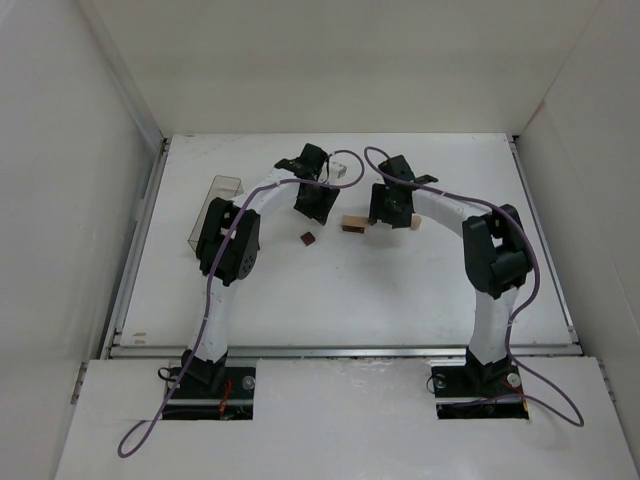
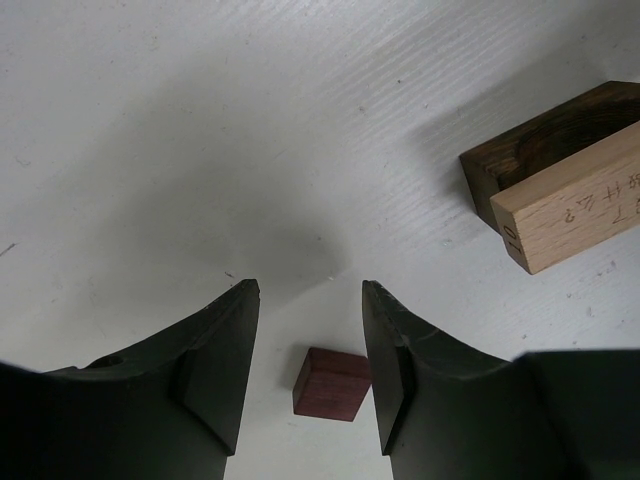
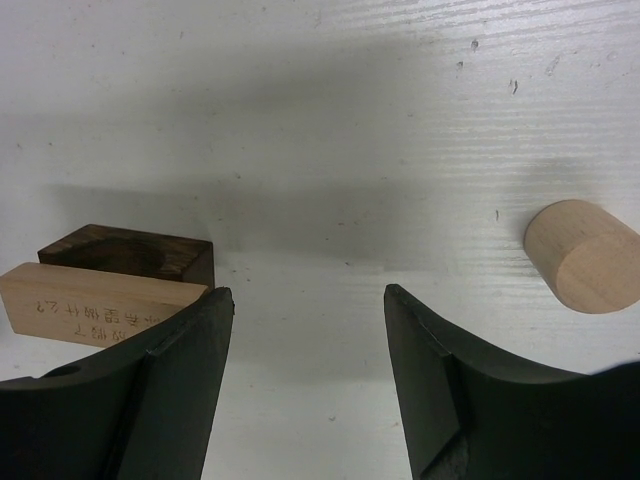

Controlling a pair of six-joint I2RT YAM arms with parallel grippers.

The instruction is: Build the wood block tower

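A small red-brown cube (image 2: 333, 383) lies on the white table just in front of my open left gripper (image 2: 308, 290), not touching it; it also shows in the top view (image 1: 309, 238). A tan slab (image 2: 580, 210) lies on top of a dark brown block (image 2: 545, 140) to the right of that gripper. My right gripper (image 3: 308, 295) is open and empty above bare table, with the slab (image 3: 90, 305) and dark block (image 3: 130, 255) at its left finger. A pale cylinder (image 3: 585, 257) stands upright to its right. In the top view both grippers (image 1: 313, 213) (image 1: 388, 218) flank the slab (image 1: 352, 224).
A clear plastic box (image 1: 222, 200) stands at the left behind the left arm's elbow. A small pale object (image 1: 346, 170) sits just behind the left gripper. White walls enclose the table on three sides, and a metal rail (image 1: 340, 351) runs along its near edge.
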